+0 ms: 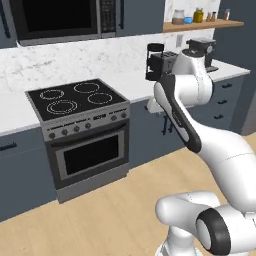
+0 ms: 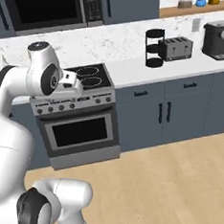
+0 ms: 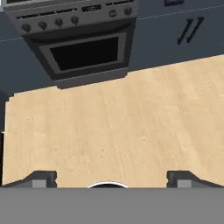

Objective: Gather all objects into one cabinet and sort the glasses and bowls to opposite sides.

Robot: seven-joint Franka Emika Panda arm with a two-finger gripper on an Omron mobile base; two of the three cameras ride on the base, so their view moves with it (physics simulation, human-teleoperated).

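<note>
My gripper (image 3: 111, 178) is open, its two dark fingertips (image 3: 43, 178) set wide apart with nothing between them. It looks down at the wooden floor in front of the oven. The hand (image 2: 71, 84) hangs before the stove's front edge. A small bright-blue cup (image 1: 188, 20) (image 2: 200, 3) sits on the light wooden shelf between jars, far from the gripper. The dark slate-blue wall cabinet (image 1: 142, 14) (image 2: 133, 1) beside the microwave has its door shut, with a long black bar handle (image 2: 108, 1). The bowls are out of view.
A stove (image 1: 75, 97) with its oven (image 3: 85, 52) stands under a microwave (image 1: 55, 17). On the white counter are a black tiered rack (image 2: 155, 47), a toaster (image 2: 175, 48) and a coffee machine (image 2: 215, 40). Base cabinets (image 2: 166, 111) line the wall above the wooden floor (image 3: 113, 127).
</note>
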